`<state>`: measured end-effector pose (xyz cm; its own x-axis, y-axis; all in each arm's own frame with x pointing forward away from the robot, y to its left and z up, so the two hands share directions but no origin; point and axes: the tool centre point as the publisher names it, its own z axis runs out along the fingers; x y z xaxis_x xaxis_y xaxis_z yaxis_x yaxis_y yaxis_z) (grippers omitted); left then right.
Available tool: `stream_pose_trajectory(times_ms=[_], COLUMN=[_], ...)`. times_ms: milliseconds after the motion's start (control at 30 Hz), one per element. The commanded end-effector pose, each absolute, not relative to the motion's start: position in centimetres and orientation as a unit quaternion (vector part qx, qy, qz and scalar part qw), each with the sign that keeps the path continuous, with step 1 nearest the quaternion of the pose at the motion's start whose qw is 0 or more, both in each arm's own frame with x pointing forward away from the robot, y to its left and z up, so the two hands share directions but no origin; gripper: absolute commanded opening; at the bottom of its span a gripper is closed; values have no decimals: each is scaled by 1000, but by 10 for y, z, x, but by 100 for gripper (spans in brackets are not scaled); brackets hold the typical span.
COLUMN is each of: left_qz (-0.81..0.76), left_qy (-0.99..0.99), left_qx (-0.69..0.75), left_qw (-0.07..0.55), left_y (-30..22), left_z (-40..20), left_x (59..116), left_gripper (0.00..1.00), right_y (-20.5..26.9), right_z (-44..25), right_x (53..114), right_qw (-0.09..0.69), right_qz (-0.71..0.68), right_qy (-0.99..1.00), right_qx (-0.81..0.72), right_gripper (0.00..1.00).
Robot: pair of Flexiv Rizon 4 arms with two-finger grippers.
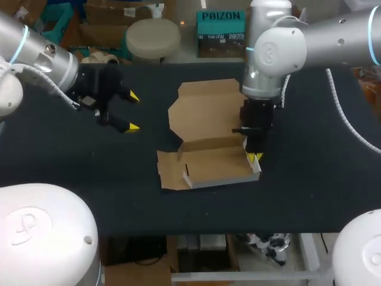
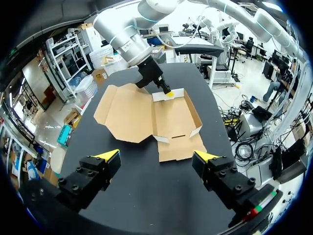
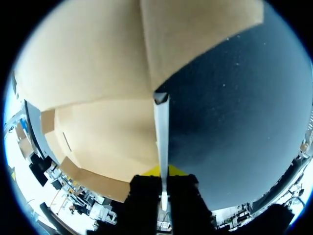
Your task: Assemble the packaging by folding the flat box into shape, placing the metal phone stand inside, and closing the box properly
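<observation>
In the head view the half-folded box (image 1: pixel 205 134) lay near the middle of the dark table (image 1: pixel 309 196), with broad table surface on both its sides. The left gripper (image 1: pixel 133 111) hung well apart from it, fingers spread wide and holding nothing. The right gripper (image 1: pixel 256 158) stood at the box's right side wall (image 1: pixel 255 165). In the left wrist view the left gripper (image 2: pixel 156 156) was wide open just before the box (image 2: pixel 132 112), not touching it. In the right wrist view the right gripper (image 3: pixel 161 172) was closed narrowly on the thin upright side wall (image 3: pixel 161 137), both fingers pressing it.
</observation>
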<state>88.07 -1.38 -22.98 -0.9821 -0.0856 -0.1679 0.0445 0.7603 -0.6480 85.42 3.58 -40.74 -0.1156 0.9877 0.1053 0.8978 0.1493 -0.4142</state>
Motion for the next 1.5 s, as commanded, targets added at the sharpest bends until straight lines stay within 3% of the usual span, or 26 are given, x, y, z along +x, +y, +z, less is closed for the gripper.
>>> stream_pose_trajectory(times_ms=[33,1500], left_qz=[-343,-343], left_qy=[935,935], left_qx=[-11,-11], left_qw=[91,91], left_y=[-13,-13], left_z=[-228,-228], left_x=[881,881], left_gripper=[100,100], right_y=[35,43], right_z=[-410,-413], right_x=[852,871], right_qw=[171,105], right_qz=[114,36], right_qy=[-736,-738], right_qx=[-646,-665], right_gripper=[1,11])
